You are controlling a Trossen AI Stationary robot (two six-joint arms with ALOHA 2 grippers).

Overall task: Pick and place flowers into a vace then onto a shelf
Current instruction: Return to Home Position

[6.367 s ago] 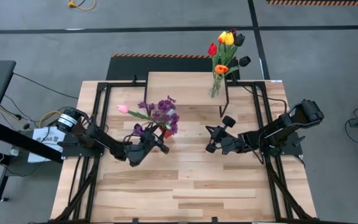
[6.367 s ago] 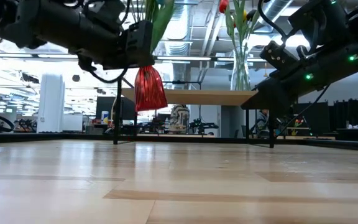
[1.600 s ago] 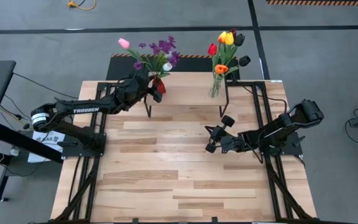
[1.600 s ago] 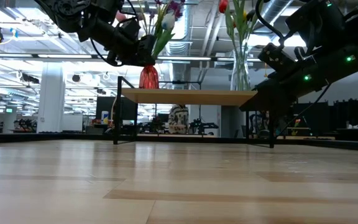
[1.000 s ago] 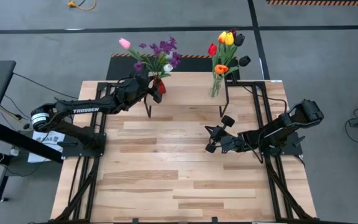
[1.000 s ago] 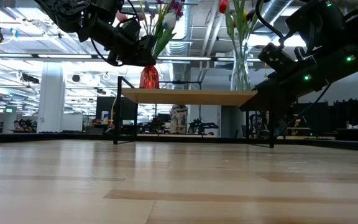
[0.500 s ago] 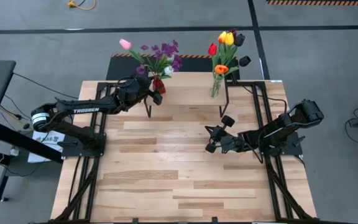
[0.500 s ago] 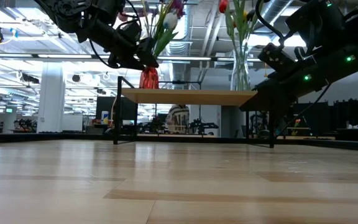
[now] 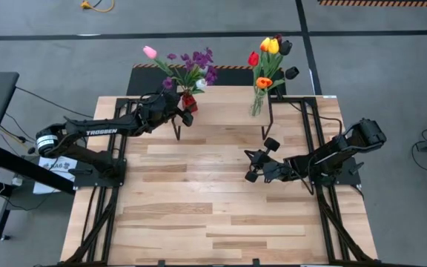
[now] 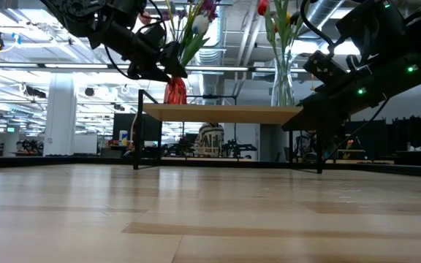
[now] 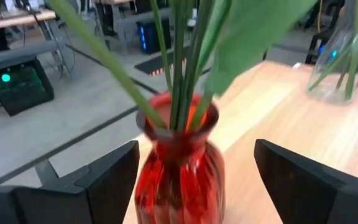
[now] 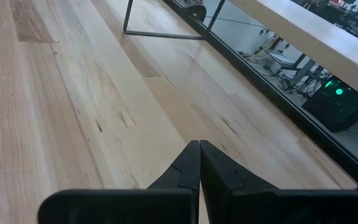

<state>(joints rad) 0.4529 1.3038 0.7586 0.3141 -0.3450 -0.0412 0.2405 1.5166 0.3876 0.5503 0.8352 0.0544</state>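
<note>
From above, one shelf (image 9: pixel 224 104) stands at the upper middle of the worktop (image 9: pixel 213 215) and carries two vases. The red vase (image 9: pixel 189 99) sits at its left end, holding one pink tulip (image 9: pixel 149 52), one white bloom and a cluster of purple sprigs (image 9: pixel 199 63). The clear vase (image 9: pixel 256 104) sits towards its right end with what look like five or six tulips (image 9: pixel 271 46) in red, yellow, orange and dark maroon; the heads overlap, so the count is unsure. All the flowers are in these two vases. Of the two arms, the left gripper (image 9: pixel 182 110) reaches to the red vase, while the right gripper (image 9: pixel 252 157) hangs over the worktop at centre right, well apart from the shelf. In the low view both vases stand upright on the shelf top, the red one at upper centre-left beside the left arm, the clear one to its right. The left wrist view shows the two fingers (image 11: pixel 104 180) spread wide with the red vase between them; one side seems clear of the glass, and I cannot tell about the other. The right wrist view shows its two fingers (image 12: pixel 185 168) pressed together over bare planks.
</note>
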